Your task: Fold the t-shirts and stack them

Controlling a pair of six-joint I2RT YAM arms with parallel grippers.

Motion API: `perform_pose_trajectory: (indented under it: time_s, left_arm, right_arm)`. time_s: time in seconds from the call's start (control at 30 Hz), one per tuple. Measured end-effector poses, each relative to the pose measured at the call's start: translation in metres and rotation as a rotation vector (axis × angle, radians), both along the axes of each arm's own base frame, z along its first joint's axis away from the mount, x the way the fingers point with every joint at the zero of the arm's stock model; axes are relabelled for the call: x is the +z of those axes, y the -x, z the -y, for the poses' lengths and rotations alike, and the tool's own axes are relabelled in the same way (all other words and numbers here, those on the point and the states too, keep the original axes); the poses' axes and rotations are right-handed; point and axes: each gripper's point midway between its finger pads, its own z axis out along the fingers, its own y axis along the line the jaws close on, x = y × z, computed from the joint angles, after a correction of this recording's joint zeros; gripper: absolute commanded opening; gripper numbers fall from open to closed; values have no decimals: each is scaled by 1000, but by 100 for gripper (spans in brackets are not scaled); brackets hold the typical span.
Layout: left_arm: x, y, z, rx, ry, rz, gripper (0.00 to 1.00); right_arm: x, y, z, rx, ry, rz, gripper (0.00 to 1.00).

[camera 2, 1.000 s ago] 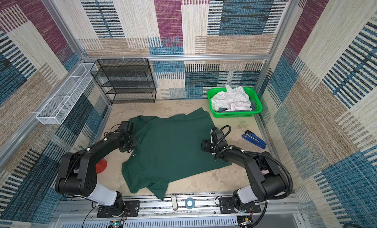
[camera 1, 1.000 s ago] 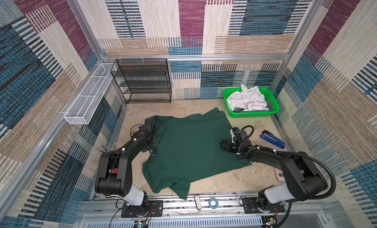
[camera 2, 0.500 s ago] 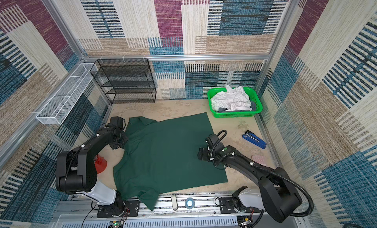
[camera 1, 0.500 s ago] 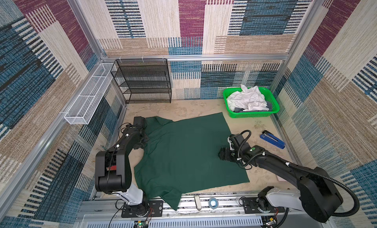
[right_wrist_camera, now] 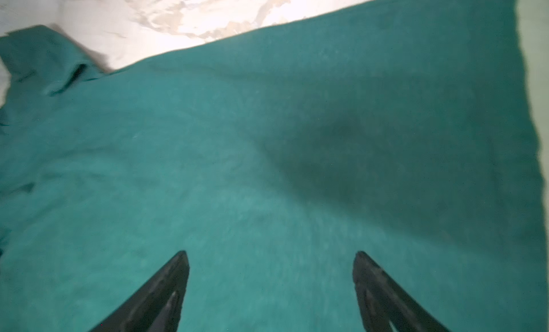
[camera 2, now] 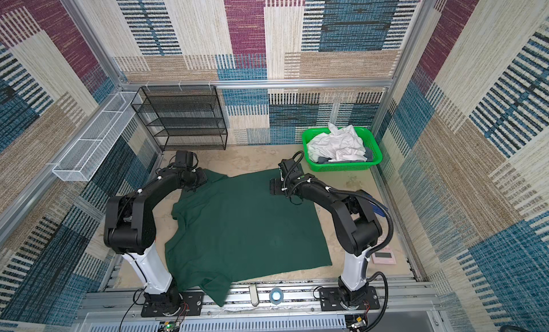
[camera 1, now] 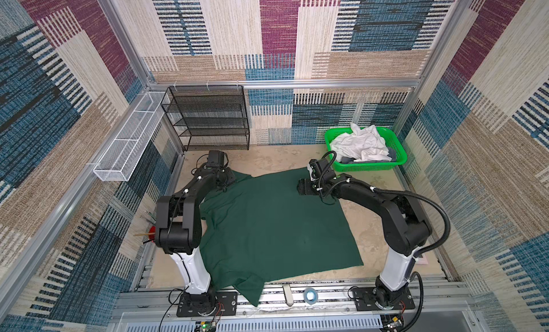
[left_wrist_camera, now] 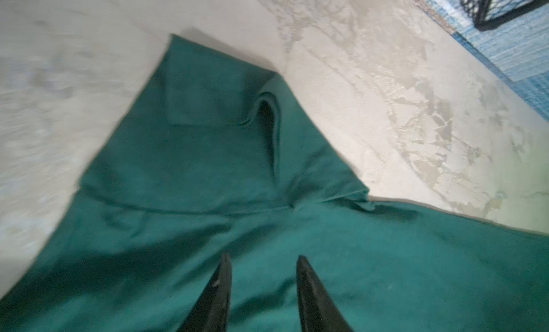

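A large dark green t-shirt (camera 1: 276,226) (camera 2: 246,229) lies spread flat on the table, and one near corner hangs over the front rail. My left gripper (camera 1: 228,181) (left_wrist_camera: 263,257) hovers over the shirt's far left corner by a folded sleeve (left_wrist_camera: 214,113). It is open, with only cloth below it. My right gripper (camera 1: 301,187) (right_wrist_camera: 271,253) is wide open over the far right corner and holds nothing. Crumpled white t-shirts (camera 1: 361,145) (camera 2: 337,146) lie on some grey fabric (camera 1: 350,159) in the green basket (camera 1: 368,166).
A black mesh rack (camera 1: 214,116) stands at the back left. A white wire basket (camera 1: 127,149) hangs on the left wall. A blue object (camera 2: 378,208) and a pink pad (camera 2: 384,256) lie by the right arm, a red object (camera 1: 151,230) by the left. A tape roll (camera 1: 310,295) sits on the front rail.
The spread green shirt has been pulled toward the front and straightened a little. My left gripper has opened and let go of the cloth. My right gripper has moved to the far right corner.
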Motion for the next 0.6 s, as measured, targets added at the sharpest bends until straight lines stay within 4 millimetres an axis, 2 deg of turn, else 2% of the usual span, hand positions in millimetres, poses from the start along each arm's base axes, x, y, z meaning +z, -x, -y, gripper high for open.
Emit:
perform_pose_trajectory:
  time_s: [0.13,0.27,0.47,0.6]
  left_arm:
    - [-25,-16,6,-1,22,-38,39]
    - [-39,-18,12,6,32,-63,39]
    - [-47,-32,15,33,53,-50,39]
    - [-47,-43,18,45,72,-13,34]
  right_arm:
    - [-21,-12,6,-5,-14,-19,87]
    - [-35,-16,10,-4,-18,-37,87]
    - [-37,-20,10,16,-34,-24,87]
    - [-38,-21,9,28,-48,-9,87]
